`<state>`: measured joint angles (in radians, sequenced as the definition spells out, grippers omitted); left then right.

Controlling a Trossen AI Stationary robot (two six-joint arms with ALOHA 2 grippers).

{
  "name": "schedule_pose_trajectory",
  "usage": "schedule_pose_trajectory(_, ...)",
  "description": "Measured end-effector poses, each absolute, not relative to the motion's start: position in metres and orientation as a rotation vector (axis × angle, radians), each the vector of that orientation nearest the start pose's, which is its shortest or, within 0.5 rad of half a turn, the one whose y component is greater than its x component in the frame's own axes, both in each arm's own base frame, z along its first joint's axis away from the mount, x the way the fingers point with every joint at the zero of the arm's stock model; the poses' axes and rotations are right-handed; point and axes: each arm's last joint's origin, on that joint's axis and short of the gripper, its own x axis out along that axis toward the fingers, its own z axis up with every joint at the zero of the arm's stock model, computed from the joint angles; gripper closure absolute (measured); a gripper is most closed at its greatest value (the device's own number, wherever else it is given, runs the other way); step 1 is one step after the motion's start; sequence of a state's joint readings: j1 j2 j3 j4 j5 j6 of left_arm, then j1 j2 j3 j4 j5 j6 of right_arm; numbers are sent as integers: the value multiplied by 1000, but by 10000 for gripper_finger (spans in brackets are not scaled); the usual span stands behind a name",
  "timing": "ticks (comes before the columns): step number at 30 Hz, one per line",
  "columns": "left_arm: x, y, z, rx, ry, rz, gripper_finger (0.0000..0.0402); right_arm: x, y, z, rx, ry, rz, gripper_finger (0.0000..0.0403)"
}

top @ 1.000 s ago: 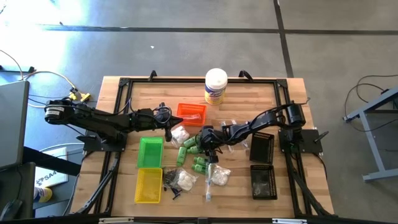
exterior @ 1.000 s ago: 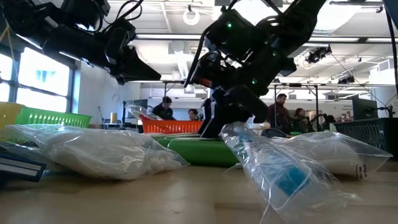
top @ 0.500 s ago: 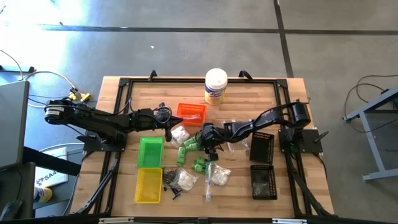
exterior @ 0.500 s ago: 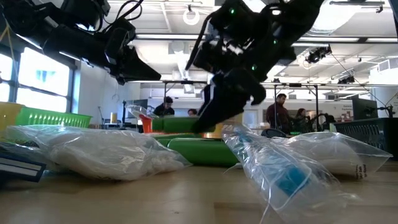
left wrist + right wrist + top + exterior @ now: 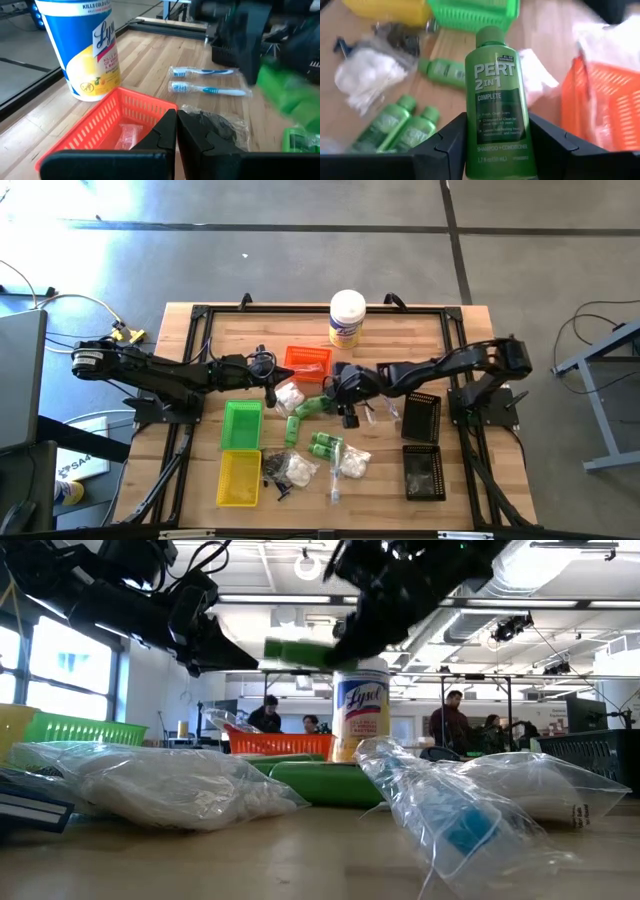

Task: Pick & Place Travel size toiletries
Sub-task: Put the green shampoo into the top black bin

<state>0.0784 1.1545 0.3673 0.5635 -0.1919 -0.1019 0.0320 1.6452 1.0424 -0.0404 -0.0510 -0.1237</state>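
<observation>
**Colleague:** What's different from a second ago?

**Me:** My right end effector [image 5: 347, 401] is up off the pile now, clenched on a green shampoo bottle [image 5: 495, 102]. A second back it was down among the toiletries on the desk [image 5: 465, 490]; now the bottle hangs in the air near the middle, just beside the orange tray [image 5: 308, 361]. I'd judge the pick is done and only the carry and drop remain.

**Colleague:** And the left?

**Me:** The left end effector [image 5: 176, 135] hasn't budged, fingers pressed together, hovering by the orange tray.

**Colleague:** Do the views disagree?

**Me:** They add to each other. The right wrist view reads the label and shows the fingers on both sides of the bottle; overhead it's only a green smear. The low view shows it well clear of the desk, in front of the wipes canister [image 5: 361, 718]. Only overhead shows the green tray [image 5: 242, 425]
</observation>
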Motion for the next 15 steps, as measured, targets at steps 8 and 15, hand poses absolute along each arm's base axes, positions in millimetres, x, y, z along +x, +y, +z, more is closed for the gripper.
schedule_pose_trajectory(8,221,23,190,-87,232,281,394,324,11,250,-58,676,48,238)
schedule_pose_trajectory(15,221,23,190,-87,239,281,394,298,9,278,-2,662,-2,239)
